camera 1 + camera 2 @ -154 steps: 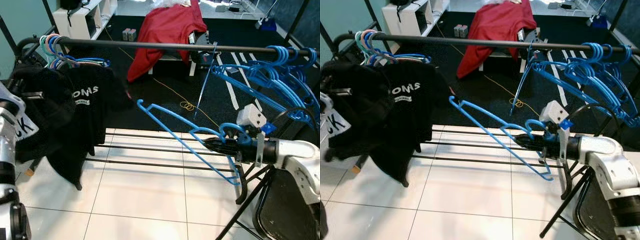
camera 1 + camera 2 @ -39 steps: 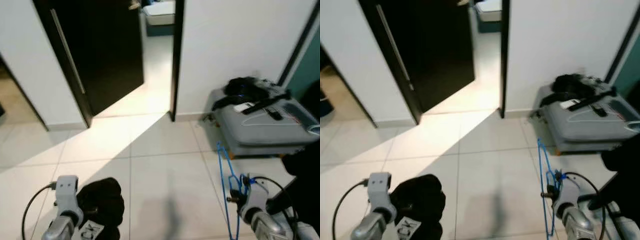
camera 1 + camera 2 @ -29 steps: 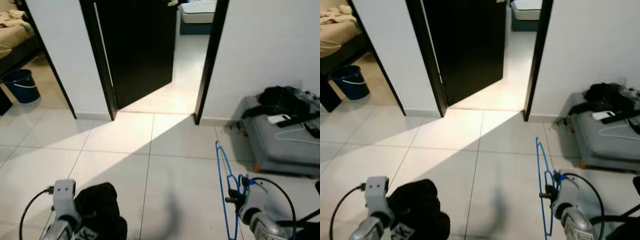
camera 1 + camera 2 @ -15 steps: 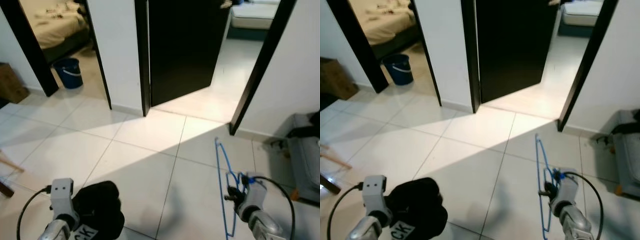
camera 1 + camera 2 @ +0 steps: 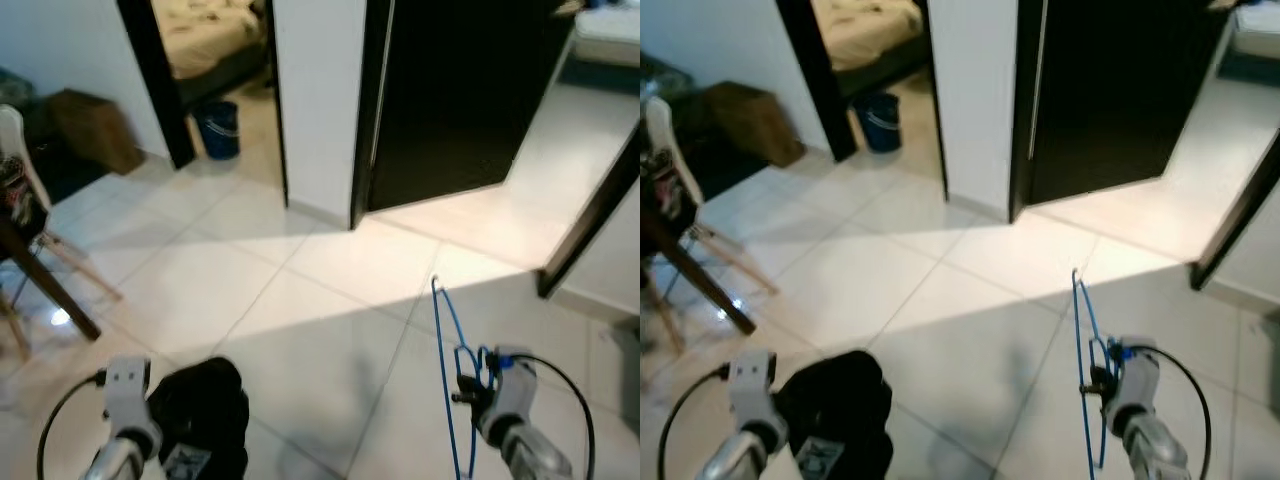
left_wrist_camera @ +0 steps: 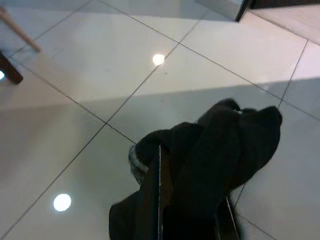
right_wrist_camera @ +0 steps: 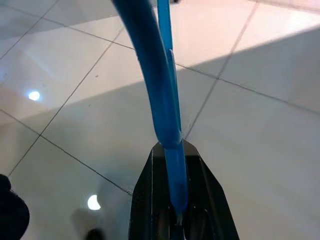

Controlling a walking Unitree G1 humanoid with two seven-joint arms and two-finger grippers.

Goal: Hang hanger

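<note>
Fingers of right gripper (image 7: 172, 200) pinch blue hanger (image 5: 447, 350); writing unreadable.

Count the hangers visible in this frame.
1. A blue hanger stands nearly upright in the right hand, over the tiled floor. Others may lie outside the views.

Head cameras look down at tiled floor (image 5: 250, 300); wrist cameras closer.

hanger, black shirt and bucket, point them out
hanger (image 5: 444, 340): left eye view, on its long blue bar.
black shirt (image 6: 220, 150): left wrist view, on the bunched cloth.
bucket (image 5: 218, 130): left eye view, on its blue side.
</note>
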